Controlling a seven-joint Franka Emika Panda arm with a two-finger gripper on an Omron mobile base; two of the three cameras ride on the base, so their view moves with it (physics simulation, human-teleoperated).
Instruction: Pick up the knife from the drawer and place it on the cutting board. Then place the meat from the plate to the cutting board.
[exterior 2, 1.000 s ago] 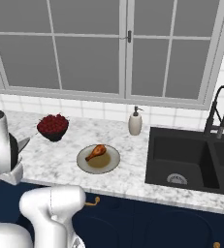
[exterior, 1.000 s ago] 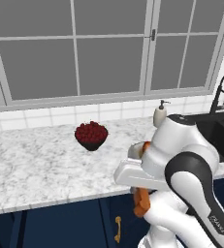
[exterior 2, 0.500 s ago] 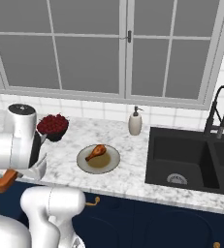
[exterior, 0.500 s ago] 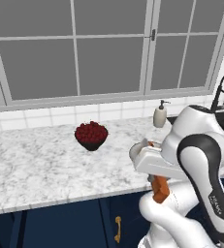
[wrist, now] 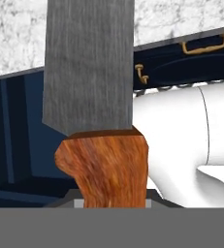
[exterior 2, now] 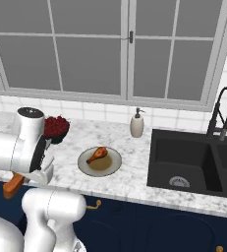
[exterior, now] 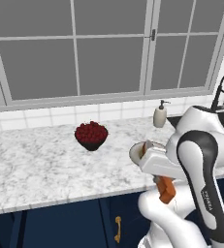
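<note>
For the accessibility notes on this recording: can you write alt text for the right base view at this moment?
A white robot arm at the left holds the knife by its orange-brown handle below the marble counter's front edge. On the counter a drumstick lies on a round plate, with a bowl of red berries, a soap dispenser and a black sink nearby.
</note>
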